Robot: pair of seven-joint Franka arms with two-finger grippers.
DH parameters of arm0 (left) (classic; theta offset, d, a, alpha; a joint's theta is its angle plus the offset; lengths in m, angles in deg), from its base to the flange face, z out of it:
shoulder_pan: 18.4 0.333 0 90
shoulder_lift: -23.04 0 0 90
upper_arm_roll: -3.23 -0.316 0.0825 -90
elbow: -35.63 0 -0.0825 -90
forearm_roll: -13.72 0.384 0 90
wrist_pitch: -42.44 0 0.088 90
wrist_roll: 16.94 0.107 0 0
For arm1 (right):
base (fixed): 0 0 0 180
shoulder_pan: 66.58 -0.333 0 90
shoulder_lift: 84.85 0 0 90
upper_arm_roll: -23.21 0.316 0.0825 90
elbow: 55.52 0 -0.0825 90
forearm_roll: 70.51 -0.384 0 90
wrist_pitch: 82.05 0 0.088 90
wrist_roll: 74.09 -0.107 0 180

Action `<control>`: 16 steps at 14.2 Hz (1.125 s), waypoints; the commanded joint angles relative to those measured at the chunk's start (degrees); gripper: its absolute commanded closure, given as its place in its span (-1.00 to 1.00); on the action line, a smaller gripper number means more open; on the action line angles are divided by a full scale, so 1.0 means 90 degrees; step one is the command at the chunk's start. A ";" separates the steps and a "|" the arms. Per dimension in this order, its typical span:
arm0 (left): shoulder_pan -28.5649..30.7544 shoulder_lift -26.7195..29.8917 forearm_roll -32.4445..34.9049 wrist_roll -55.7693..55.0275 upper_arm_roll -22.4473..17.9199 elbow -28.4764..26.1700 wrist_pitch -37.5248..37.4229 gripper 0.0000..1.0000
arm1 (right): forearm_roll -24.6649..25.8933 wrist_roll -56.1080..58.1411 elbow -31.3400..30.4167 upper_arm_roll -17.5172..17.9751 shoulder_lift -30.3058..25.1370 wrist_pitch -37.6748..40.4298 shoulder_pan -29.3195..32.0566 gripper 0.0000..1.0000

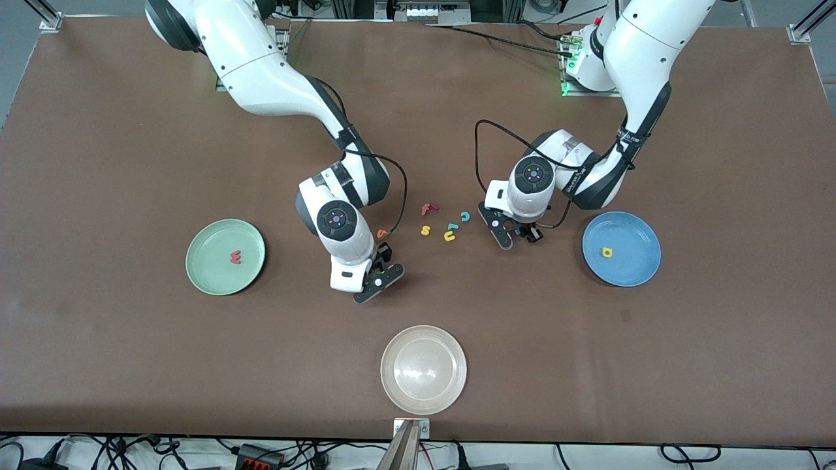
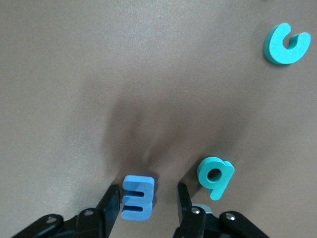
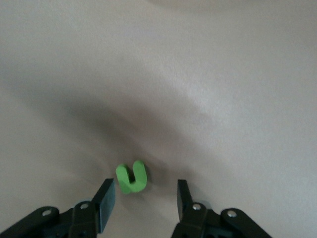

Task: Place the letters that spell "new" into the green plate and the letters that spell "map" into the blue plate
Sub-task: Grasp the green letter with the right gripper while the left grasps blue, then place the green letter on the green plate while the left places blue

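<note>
Over the table near the blue plate (image 1: pixel 621 249), my left gripper (image 1: pixel 516 234) (image 2: pixel 148 187) is low and open, its fingers on either side of the blue "m" (image 2: pixel 137 197) with gaps showing. The teal "p" (image 2: pixel 215 174) lies just outside one finger. My right gripper (image 1: pixel 379 277) (image 3: pixel 145 182) is also open, low over the table, with the green "n" (image 3: pixel 132 177) just ahead of its fingertips. The orange "e" (image 1: pixel 381 233) lies beside the right wrist. The red "w" (image 1: pixel 236 257) rests in the green plate (image 1: pixel 225 256). The yellow "a" (image 1: pixel 607 252) rests in the blue plate.
Loose letters lie between the arms: a red "f" (image 1: pixel 428 209), a yellow "s" (image 1: pixel 425 230), a yellow "u" (image 1: pixel 449 236) and a teal "c" (image 1: pixel 465 217) (image 2: pixel 286 43). A whitish-beige plate (image 1: pixel 423 369) sits nearest the front camera.
</note>
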 commanded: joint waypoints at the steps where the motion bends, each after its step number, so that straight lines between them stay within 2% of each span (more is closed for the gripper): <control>1: 0.0069 0.0023 0.0180 0.0109 0.0022 -0.0086 0.0126 0.59 | -0.0052 0.0238 0.0263 0.0001 0.0207 -0.0115 -0.0029 -0.13; 2: 0.0069 0.0033 0.0180 0.0119 0.0022 -0.0076 0.0097 0.74 | -0.0052 0.0238 0.0263 0.0001 0.0226 -0.0115 -0.0029 -0.13; 4: 0.0079 0.0110 0.0180 0.0138 -0.0007 -0.0057 0.0000 0.83 | -0.0052 0.0238 0.0273 0.0001 0.0236 -0.0134 -0.0078 -0.08; 5: 0.0099 0.0246 0.0180 0.0206 -0.0007 0.0011 -0.0243 0.83 | -0.0052 0.0238 0.0292 0.0001 0.0236 -0.0154 -0.0078 -0.08; 8: 0.0187 0.0637 0.0171 0.0197 0.0012 0.0732 -0.1967 0.83 | -0.0062 0.0238 0.0302 0.0001 0.0236 -0.0154 -0.0107 -0.08; 10: 0.0332 0.0648 0.0171 0.0246 -0.0017 0.1260 -0.2887 0.83 | -0.0052 0.0248 0.0302 0.0001 0.0275 -0.0164 -0.0107 -0.01; 12: 0.0721 0.0735 0.0171 0.0246 -0.0037 0.1369 -0.3155 0.83 | -0.0052 0.0248 0.0312 0.0001 0.0333 -0.0241 -0.0107 0.00; 13: 0.1139 0.0755 0.0171 0.0256 -0.0008 0.1369 -0.3145 0.81 | -0.0052 0.0258 0.0312 0.0001 0.0363 -0.0280 -0.0107 0.01; 15: 0.1727 0.0678 0.0171 0.0256 0.0032 0.1330 -0.3116 0.84 | -0.0052 0.0248 0.0312 0.0001 0.0373 -0.0300 -0.0107 0.19; 16: 0.1836 0.0639 0.0171 0.0246 0.0032 0.1272 -0.3097 0.86 | -0.0052 0.0258 0.0312 0.0001 0.0354 -0.0252 -0.0107 0.49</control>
